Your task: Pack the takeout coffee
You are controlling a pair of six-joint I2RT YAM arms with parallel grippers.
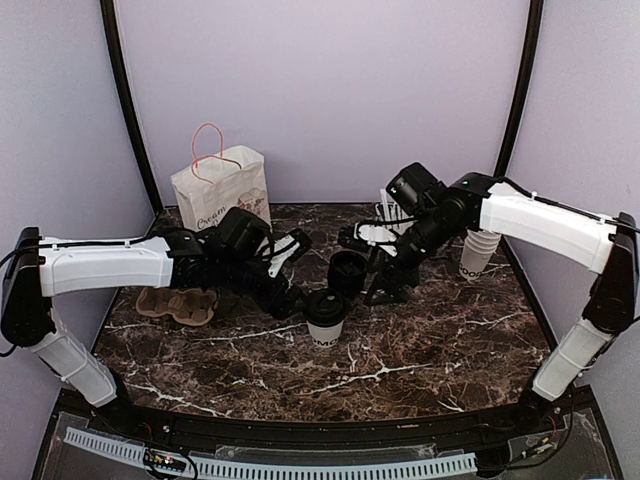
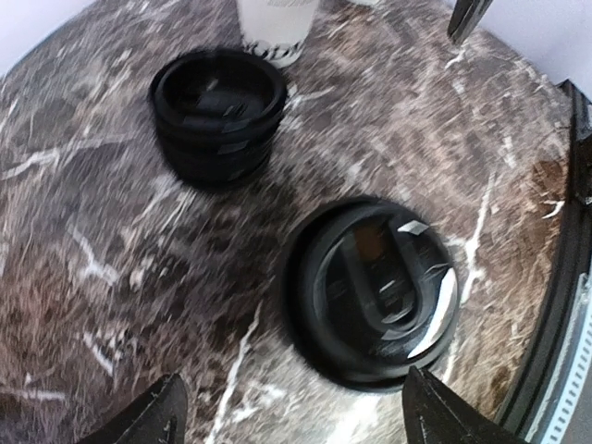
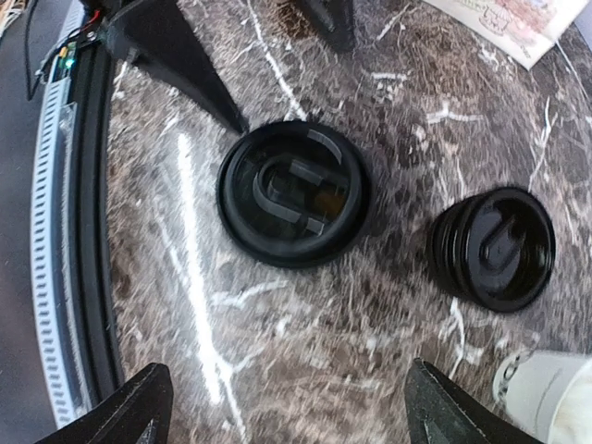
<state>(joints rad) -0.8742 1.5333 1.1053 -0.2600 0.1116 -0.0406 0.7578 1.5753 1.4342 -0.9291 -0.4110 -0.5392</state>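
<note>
The takeout coffee [image 1: 326, 312] stands upright and lidded in the middle of the desk [image 1: 430, 350], I'd guess so either side can reach it; both pairs of jaws hang near it spread wide, clamped on nothing. The paper bag [image 1: 220, 188] stands back left; its inside is hidden, the cup's lettering partly cut off, the left wrist view blurred.

A: Back left corner?
B: White paper bag [image 1: 220, 190] with pink handle, standing on dark marble table [image 1: 420, 350].
A: Just in front?
B: Brown cardboard cup tray [image 1: 180, 303], lying flat.
A: Middle?
B: Stack of black lids [image 1: 347, 270].
A: Right side?
B: Stack of white cups [image 1: 478, 253]. Further back, cup of white sticks [image 1: 384, 212], half hidden.
</note>
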